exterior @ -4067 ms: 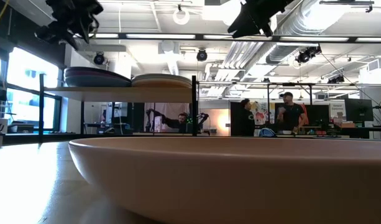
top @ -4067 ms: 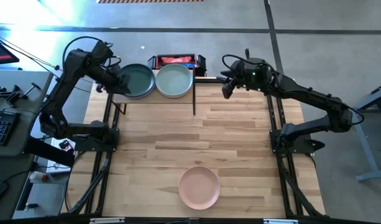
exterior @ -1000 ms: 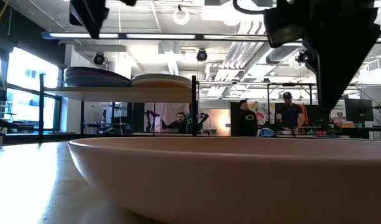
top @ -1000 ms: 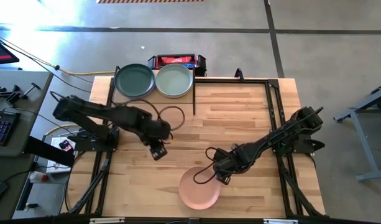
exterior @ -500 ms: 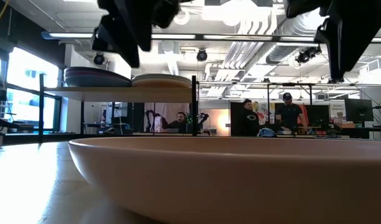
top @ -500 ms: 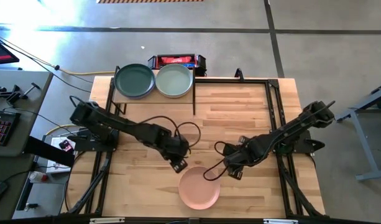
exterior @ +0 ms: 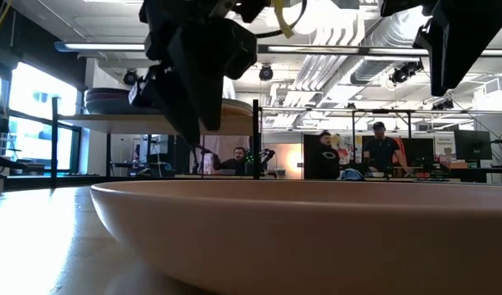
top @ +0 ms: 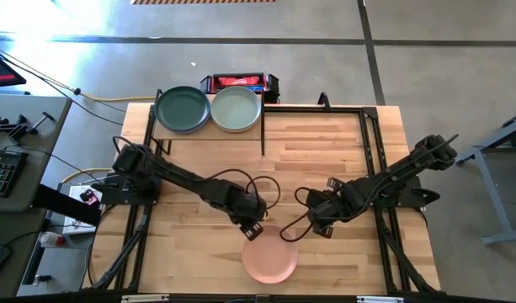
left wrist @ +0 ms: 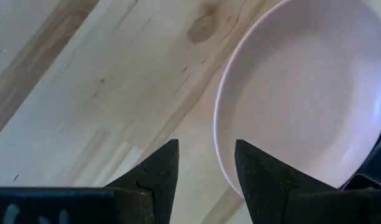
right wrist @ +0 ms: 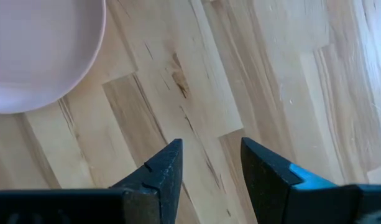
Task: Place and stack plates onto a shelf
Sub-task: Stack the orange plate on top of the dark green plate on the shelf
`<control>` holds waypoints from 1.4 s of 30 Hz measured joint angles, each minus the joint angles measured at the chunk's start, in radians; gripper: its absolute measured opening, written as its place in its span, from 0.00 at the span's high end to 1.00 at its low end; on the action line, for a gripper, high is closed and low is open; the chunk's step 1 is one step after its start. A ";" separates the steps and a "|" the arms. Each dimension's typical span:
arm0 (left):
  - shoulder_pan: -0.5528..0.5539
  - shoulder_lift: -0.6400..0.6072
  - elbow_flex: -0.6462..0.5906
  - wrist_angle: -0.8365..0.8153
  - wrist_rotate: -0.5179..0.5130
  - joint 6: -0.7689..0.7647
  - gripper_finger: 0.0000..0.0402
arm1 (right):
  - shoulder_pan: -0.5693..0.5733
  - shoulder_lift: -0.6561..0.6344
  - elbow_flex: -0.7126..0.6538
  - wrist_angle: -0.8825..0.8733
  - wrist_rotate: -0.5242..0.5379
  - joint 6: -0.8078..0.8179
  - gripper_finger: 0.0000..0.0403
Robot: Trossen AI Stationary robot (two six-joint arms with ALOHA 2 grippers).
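the pink plate (top: 270, 255) lies flat on the wooden tabletop (top: 325, 160), well apart from the shelf (top: 209, 128), which carries a dark teal plate (top: 181, 109) and a sage green plate (top: 236, 109). the left gripper (top: 252, 228) hangs over the pink plate's rim, fingers apart and empty. the right gripper (top: 319, 230) hovers just beside that plate, fingers also apart, holding nothing.

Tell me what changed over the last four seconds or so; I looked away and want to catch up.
Both arms left the shelf end and swung toward the pink plate. The left gripper came down to the plate's far-left rim with jaws open. The right gripper reached the plate, then backed off to its right, jaws open over bare wood. Nothing was grasped. The pink plate and the two shelf stacks, teal and sage on top, stayed put.
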 joint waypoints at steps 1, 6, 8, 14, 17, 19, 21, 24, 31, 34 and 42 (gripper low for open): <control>-0.002 0.007 0.000 0.012 0.000 0.005 0.64 | 0.000 0.000 0.000 -0.001 0.000 -0.001 0.65; -0.012 0.044 0.000 0.068 0.007 0.005 0.64 | 0.000 0.000 0.000 -0.002 0.000 0.000 0.65; -0.017 0.059 0.000 0.086 0.011 0.005 0.64 | 0.000 0.000 0.000 -0.005 0.000 0.002 0.65; -0.026 0.098 0.001 0.119 0.009 -0.009 0.64 | 0.000 0.000 0.000 -0.005 0.000 0.007 0.65; -0.026 0.116 0.001 0.118 0.004 -0.012 0.64 | 0.000 0.000 0.000 -0.004 0.000 0.008 0.65; -0.026 0.124 0.001 0.123 0.008 -0.012 0.64 | 0.000 0.000 0.000 -0.003 0.000 0.008 0.65; -0.026 0.129 0.001 0.145 0.016 -0.012 0.64 | 0.000 0.000 0.000 -0.003 0.000 0.008 0.65; -0.026 0.131 0.000 0.158 0.019 -0.012 0.64 | 0.000 0.000 0.000 -0.004 0.000 0.007 0.65; -0.030 0.145 0.001 0.171 0.021 -0.012 0.64 | 0.000 0.000 0.000 -0.005 0.000 0.006 0.65; -0.030 0.167 0.000 0.190 0.028 -0.013 0.64 | 0.000 0.001 0.000 -0.007 0.000 0.006 0.65; -0.030 0.175 0.000 0.214 0.045 -0.038 0.70 | 0.000 0.001 0.000 -0.014 0.009 0.000 0.65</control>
